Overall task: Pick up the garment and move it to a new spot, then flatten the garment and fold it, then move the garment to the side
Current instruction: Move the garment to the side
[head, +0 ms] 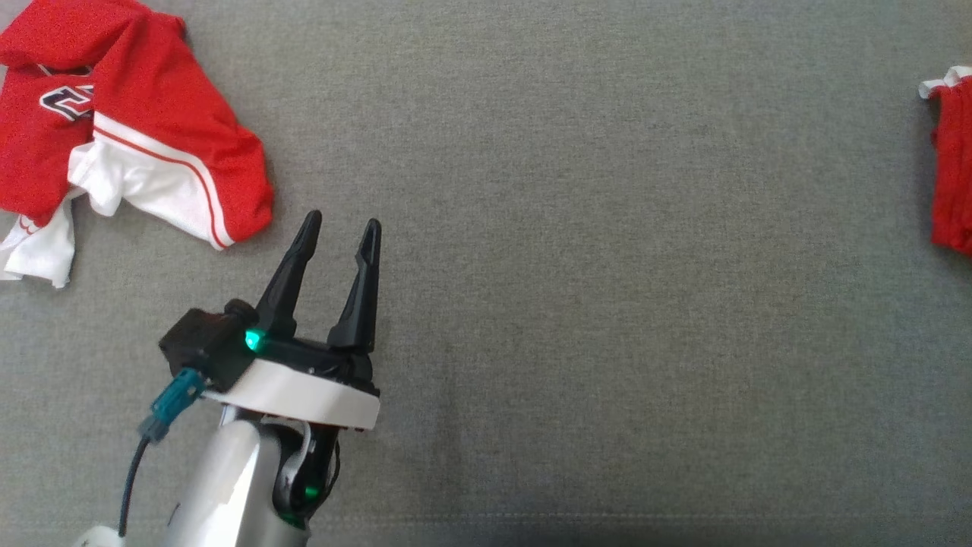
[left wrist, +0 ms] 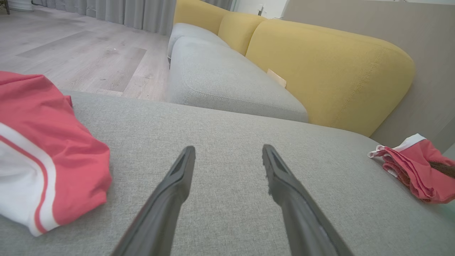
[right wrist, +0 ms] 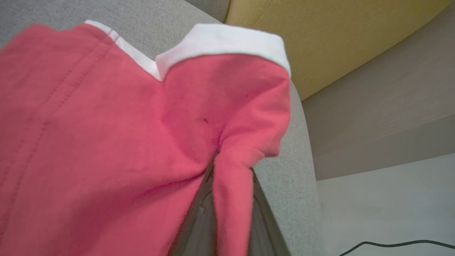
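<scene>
— Starting with the biggest thing, what was there?

— One grey seat (head: 607,304) ran across the whole head view. In the left wrist view, three yellow back cushions (left wrist: 330,71) stood along the upper right.

— And the clothes?

— Two red pieces, well apart. One crumpled red-and-white jersey (head: 129,129) lay at the upper left of the head view. The garment (head: 953,167), red with white trim, sat at the right edge.

— How many grippers?

— Two. The left gripper (head: 342,222) was at the lower left, near the jersey but not touching it, its two dark fingers spread with nothing between them. In the right wrist view, the right gripper (right wrist: 231,185) was pinching a fold of the garment between its closed fingers.
</scene>
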